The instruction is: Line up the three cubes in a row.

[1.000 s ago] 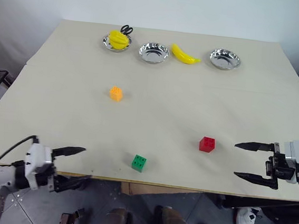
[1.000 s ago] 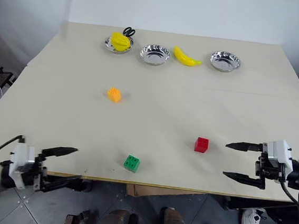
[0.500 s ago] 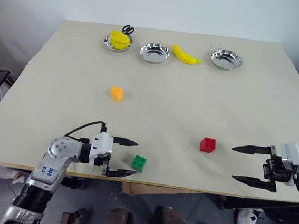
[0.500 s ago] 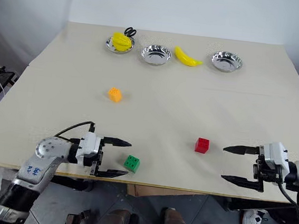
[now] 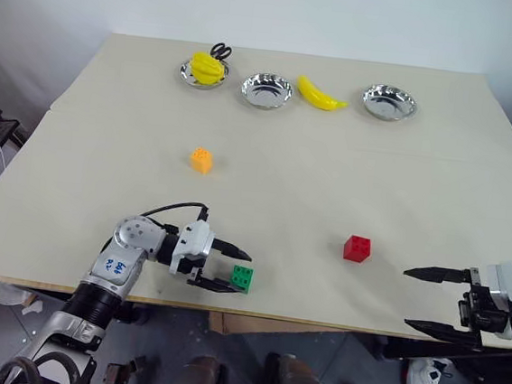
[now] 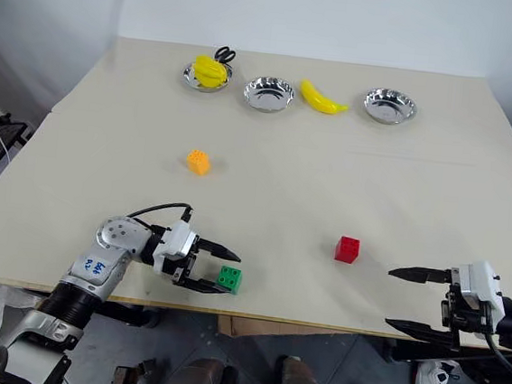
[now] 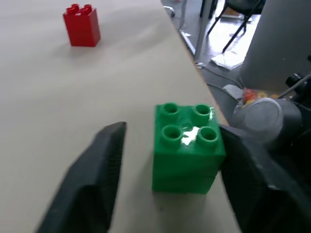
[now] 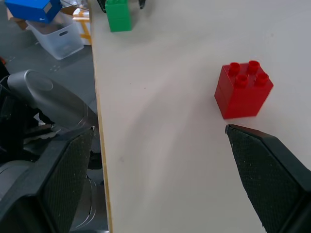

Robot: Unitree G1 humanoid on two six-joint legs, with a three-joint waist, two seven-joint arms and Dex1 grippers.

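Broad beige table [image 5: 331,163], far edge lined with three steel bowls [image 5: 267,90] and a banana [image 5: 318,94] between two of them; more bananas in the leftmost bowl.

Left arm reaching in low along the near edge, left gripper [image 5: 237,271] pointing toward the robot's right. Right gripper [image 5: 420,300] off the near right corner, jaws spread wide, nothing between them.

Three cubes well apart, no row yet. Orange cube [image 5: 201,159] mid-table on the left, alone. Red cube [image 5: 356,248] right of centre, nearer the right gripper than the left. Green cube [image 5: 241,278] at the very front edge, between the left gripper's fingers.

Seen from the left wrist: green cube studs-up, sitting square on the table, one finger [image 7: 252,174] touching its side, the other finger [image 7: 92,179] just beside the opposite side with a sliver of table showing. Jaws narrowed around it, grip not fully closed by the look of it.

Straight ahead of the left gripper, so: green cube, then red far beyond it and off to the left of that line. Probably a pinch, then a carry inward, away from the edge.
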